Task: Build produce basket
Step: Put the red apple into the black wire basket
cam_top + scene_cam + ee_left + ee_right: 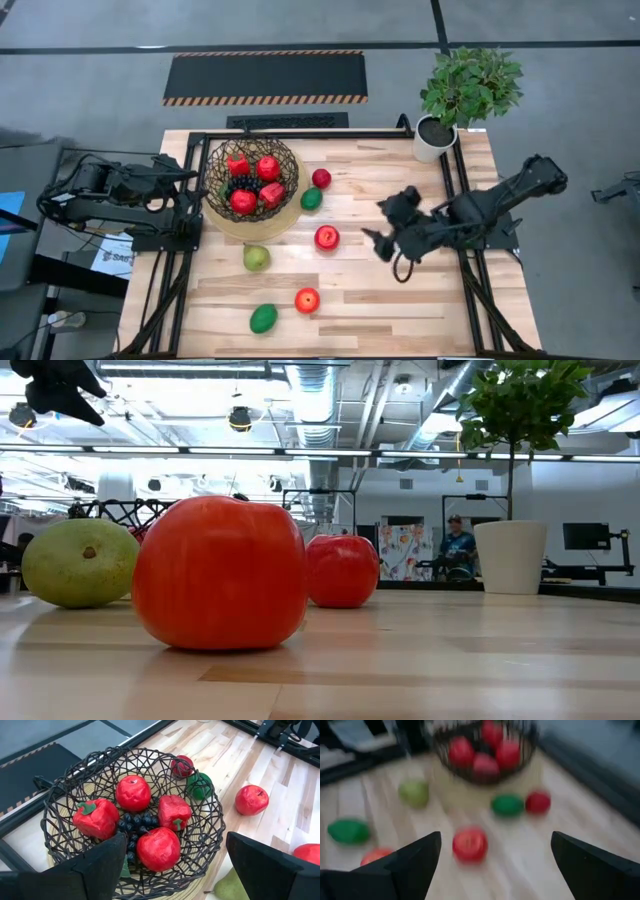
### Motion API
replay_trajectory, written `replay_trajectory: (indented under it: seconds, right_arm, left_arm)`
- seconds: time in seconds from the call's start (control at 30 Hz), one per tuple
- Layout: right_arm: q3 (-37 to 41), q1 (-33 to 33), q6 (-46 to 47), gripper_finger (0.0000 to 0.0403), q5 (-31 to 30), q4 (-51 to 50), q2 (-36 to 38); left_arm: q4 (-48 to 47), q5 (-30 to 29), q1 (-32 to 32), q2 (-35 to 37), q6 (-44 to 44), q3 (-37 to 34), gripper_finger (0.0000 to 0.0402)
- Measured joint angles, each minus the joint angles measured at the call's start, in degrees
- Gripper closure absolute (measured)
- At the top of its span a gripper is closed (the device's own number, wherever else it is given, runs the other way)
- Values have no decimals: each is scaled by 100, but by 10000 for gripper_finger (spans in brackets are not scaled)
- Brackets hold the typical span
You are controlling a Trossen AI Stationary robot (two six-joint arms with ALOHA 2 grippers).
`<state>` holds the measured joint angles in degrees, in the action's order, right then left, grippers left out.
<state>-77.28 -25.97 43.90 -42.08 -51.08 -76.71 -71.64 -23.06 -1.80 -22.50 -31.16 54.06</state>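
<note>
The basket stands at the table's far left and holds red apples, red peppers and dark grapes. On the table beside it lie a small red fruit, a green oval, a red apple, a pear, another red apple and a second green oval. My left gripper hangs open above the basket's left side. My right gripper is open and empty, raised over the table right of the middle apple.
A potted plant in a white pot stands at the far right corner. Black frame rails run along the table's sides. Bare wood lies between the loose fruit and the right arm.
</note>
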Motion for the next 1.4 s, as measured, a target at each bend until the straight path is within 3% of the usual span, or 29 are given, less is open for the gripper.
replay_trajectory:
  seconds: [0.13, 0.3, 0.43, 0.53, 0.67, 0.83, 1.1, 1.27, 1.4]
  right_arm:
    - [404, 156, -1243, 5, -747, 1654, 2]
    - [426, 205, -2037, 4, -711, 1822, 194]
    - [504, 82, -1568, 9, -836, 1237, 750]
    - [1158, -22, -539, 11, -1145, 813, 1130]
    - [2178, 61, 378, 11, -840, 1382, 1209]
    - [2564, 329, 95, 10, 75, 2441, 497]
    - [2545, 872, -643, 6, 881, 3711, -911]
    - [2010, 1127, -1566, 4, 1195, 3948, -1575]
    - [1733, 1311, -1753, 3, 1454, 4112, -1979]
  left_arm:
    - [9, -9, 0, 0, -36, 0, 72]
    - [-12, 14, 1, 0, -155, 0, 72]
    - [-17, 14, 2, 0, -202, 0, 72]
    - [-17, 14, -1, 0, -205, 0, 72]
    - [-46, -59, -1, 0, -208, 0, 72]
    - [-47, -134, 1, 2, -256, 0, 72]
    - [-64, -162, 0, 2, -266, 0, 72]
    - [-106, -171, 0, 1, -275, 0, 72]
    - [-106, -171, 2, 2, -278, 0, 72]
